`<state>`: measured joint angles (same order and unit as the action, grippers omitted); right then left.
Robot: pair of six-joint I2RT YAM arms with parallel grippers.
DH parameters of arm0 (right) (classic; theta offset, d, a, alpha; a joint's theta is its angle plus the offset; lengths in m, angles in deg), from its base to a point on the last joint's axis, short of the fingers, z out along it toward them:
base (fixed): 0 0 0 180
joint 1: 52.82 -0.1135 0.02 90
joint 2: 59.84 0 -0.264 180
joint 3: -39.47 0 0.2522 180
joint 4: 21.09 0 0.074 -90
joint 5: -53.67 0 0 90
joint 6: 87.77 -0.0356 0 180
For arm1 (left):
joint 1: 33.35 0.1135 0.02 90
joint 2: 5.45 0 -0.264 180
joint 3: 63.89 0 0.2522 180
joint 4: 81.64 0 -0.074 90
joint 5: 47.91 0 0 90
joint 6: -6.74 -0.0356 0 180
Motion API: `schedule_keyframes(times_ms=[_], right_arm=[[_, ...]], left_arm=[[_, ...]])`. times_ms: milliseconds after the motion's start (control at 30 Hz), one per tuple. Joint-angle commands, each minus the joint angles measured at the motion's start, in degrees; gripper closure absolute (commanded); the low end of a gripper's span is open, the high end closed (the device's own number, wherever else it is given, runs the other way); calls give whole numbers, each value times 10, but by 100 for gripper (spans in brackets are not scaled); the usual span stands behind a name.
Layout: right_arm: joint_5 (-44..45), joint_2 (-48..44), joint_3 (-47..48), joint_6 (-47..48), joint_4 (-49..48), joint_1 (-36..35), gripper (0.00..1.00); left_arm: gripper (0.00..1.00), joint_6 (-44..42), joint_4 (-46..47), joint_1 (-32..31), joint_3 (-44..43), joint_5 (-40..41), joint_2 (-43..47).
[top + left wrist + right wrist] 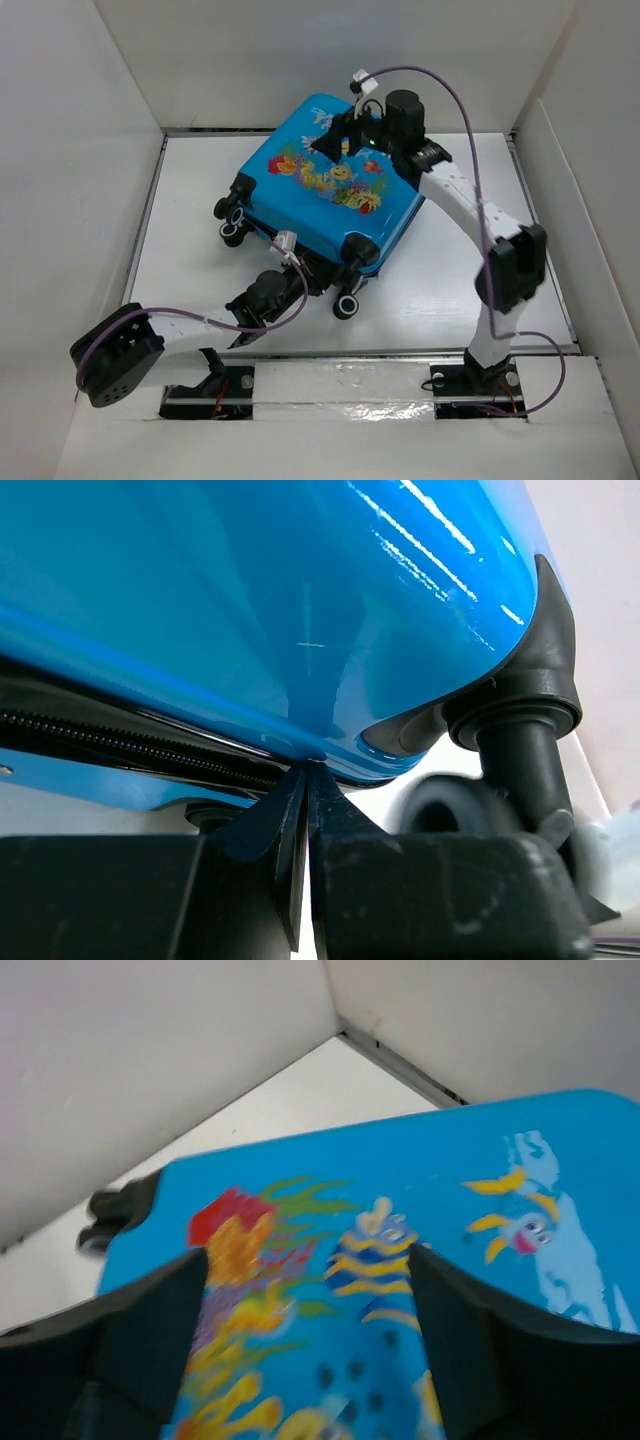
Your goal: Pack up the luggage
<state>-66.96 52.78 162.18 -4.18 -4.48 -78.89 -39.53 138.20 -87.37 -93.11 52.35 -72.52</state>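
The luggage (320, 190) lies flat and closed on the white table, its bright-blue lid with the fish and coral print facing up. My left gripper (300, 262) is at its near edge, beside a black wheel (347, 305). In the left wrist view the left gripper (305, 767) is shut with nothing seen between the fingers, its tips touching the lower rim of the blue shell (250, 600) just above the black zip line (120, 742). My right gripper (335, 145) hovers over the lid's far part. It is open (310, 1252) above the printed lid (450, 1190), holding nothing.
White walls (90, 150) box in the table on the left, back and right. Two more wheels (232, 225) stick out at the luggage's left corner. Both arm bases (470, 380) stand on the near ledge. A castor stem and wheel (520, 760) sit close to the left fingers.
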Motion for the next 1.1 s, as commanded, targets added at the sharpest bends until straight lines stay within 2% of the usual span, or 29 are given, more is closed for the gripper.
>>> schedule_keyframes(times_ms=[0, 33, 67, 100, 133, 167, 200, 233, 300, 467, 567, 600, 633, 733, 867, 1067], right_arm=[[28, -195, -106, 64, -13, -12, 22], [71, -244, -164, 93, -71, -21, 38], [104, -296, -295, 99, -101, -45, 79], [139, -350, -362, 105, -125, -57, 93], [197, -451, -427, 104, -170, -68, 100], [219, -501, -491, 91, -187, -78, 100], [232, -546, -612, 78, -200, -91, 100], [258, -629, -670, 41, -224, -98, 100], [283, -704, -805, 7, -221, -122, 100], [348, -910, -930, -34, -119, -165, 100], [377, -952, -984, -54, -121, -190, 100], [391, -957, -993, -61, -125, -190, 100], [406, -950, -1001, -66, -134, -195, 93], [422, -885, -1007, -49, -183, -196, 81], [374, -767, -991, 4, -259, -190, 70], [342, -646, -968, 25, -327, -196, 66]], left_arm=[[100, -14, 30, -1, -49, 14, -10], [100, -18, 29, -1, -52, 16, -12], [100, -18, 27, -1, -55, 17, -12], [100, -19, 26, -1, -61, 16, -12], [100, -21, 24, -1, -62, 16, -12], [100, -20, 21, -6, -63, 15, -15], [100, -20, 21, -6, -67, 14, -16], [100, -20, 19, -6, -69, 11, -17], [100, -21, 16, -6, -76, 5, -18], [100, -20, 7, -12, -84, -3, -23], [100, -20, 7, -12, -85, 2, -23], [100, -20, 6, -12, -87, 4, -23], [100, -21, -2, -12, -89, 3, -23], [100, -23, -17, -12, -98, 3, -18], [100, -26, -31, -17, -102, 8, -10], [100, -28, -39, -17, -106, 5, -10]])
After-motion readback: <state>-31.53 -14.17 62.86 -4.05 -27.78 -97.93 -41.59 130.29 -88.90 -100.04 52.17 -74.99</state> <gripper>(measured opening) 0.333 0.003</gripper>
